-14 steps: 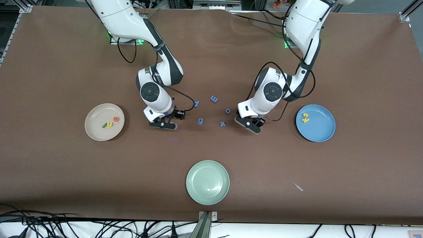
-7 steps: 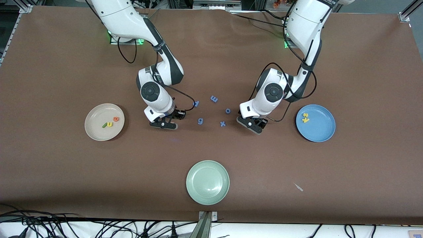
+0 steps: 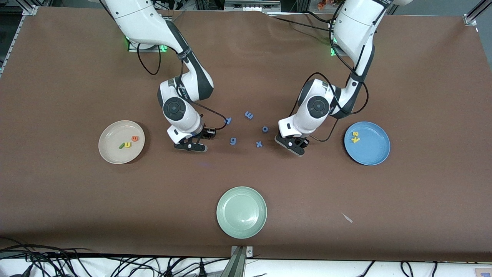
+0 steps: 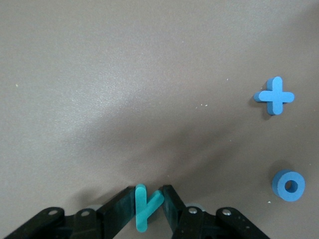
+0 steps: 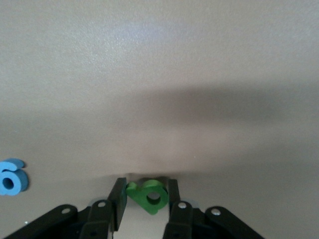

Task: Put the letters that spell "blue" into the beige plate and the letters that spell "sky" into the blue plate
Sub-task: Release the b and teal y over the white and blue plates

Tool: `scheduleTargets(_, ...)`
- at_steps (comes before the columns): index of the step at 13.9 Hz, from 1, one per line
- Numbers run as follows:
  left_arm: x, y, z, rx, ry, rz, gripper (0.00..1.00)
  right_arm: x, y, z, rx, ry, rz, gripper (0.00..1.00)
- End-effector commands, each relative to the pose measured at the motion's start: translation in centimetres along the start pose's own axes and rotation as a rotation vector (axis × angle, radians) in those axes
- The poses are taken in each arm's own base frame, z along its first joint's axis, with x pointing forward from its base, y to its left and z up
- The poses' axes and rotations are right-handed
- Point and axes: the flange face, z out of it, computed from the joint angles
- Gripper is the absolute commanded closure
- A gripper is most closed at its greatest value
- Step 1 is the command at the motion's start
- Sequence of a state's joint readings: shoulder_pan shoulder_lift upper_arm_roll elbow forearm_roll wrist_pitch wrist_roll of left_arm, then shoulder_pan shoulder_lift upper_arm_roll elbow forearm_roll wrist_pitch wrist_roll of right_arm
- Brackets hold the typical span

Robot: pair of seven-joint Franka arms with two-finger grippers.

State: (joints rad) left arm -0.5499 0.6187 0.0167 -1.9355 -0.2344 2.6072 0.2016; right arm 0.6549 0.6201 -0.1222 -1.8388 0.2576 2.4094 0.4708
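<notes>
The pale green plate (image 3: pixel 241 212) sits nearest the camera. At its eleven o'clock the right gripper (image 3: pixel 191 146) is low over the table (image 3: pixel 77 200); only its wrist view shows it clamped on the green "b" (image 5: pixel 148 194). At one o'clock the left gripper (image 3: pixel 292 146) pinches the teal "y" (image 4: pixel 144 206), likewise hidden from the front. The beige plate (image 3: pixel 111 152) holds "l", "u", "e" (image 3: pixel 128 143); the blue plate (image 3: pixel 373 152) holds "s", "k" (image 3: pixel 355 137).

Front cam: high, facing the robots, covers the whole surface (image 3: pixel 77 192). Wrist cams: close, looking down past each claw. Left wrist shares blue x (image 4: pixel 274 95) and o (image 4: pixel 288 185) with front.
</notes>
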Motion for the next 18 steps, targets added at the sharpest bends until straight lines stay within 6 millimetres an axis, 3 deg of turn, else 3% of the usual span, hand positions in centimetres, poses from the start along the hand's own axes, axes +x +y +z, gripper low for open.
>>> scheduleTargets(1, -0.3, -0.7, 0.6, 0.019, -0.006, 0.018, 0.99, 0.9, 0.7, -0.9, 0.003, -0.020, -0.037, 0.66)
scheduleTargets(3, 0.0, -2.0, -0.6, 0.025, 0.012, -0.004, 1.00, 2.3, 3.6, -2.9, -0.025, -0.047, -0.092, 0.66)
scheduleTargets(4, 0.4, -3.7, -2.5, 0.026, 0.035, -0.033, 1.00, 3.1, 5.8, -4.0, -0.045, -0.073, -0.117, 0.66)
scheduleTargets(6, -0.2, -9.8, -5.9, 0.022, 0.033, -0.112, 1.00, 4.6, 10.3, -6.5, -0.066, -0.107, -0.163, 0.66)
scheduleTargets(8, -1.5, -14.8, -8.9, 0.017, 0.031, -0.085, 1.00, 6.2, 15.6, -8.5, -0.089, -0.143, -0.169, 0.66)
scheduleTargets(11, -6.1, -20.9, -11.8, -0.030, -0.049, -0.074, 1.00, 8.1, 23.0, -9.4, -0.112, -0.162, -0.141, 0.66)
scheduleTargets(12, -7.9, -22.6, -12.1, -0.040, -0.061, -0.072, 1.00, 8.6, 25.2, -8.8, -0.115, -0.173, -0.110, 0.66)
scheduleTargets(14, -11.9, -25.1, -11.1, -0.050, -0.099, -0.041, 1.00, 9.1, 27.5, -7.1, -0.130, -0.190, -0.070, 0.64)
scheduleTargets(15, -13.5, -26.9, -11.0, -0.041, -0.113, -0.044, 1.00, 9.3, 28.4, -6.7, -0.133, -0.194, -0.043, 0.25)
scheduleTargets(16, -14.6, -28.5, -11.0, -0.019, -0.127, -0.033, 1.00, 9.3, 28.3, -6.9, -0.124, -0.198, -0.038, 0.00)
scheduleTargets(18, -15.8, -30.4, -11.3, 0.008, -0.147, -0.014, 0.92, 9.4, 26.8, -7.8, -0.118, -0.182, -0.063, 0.00)
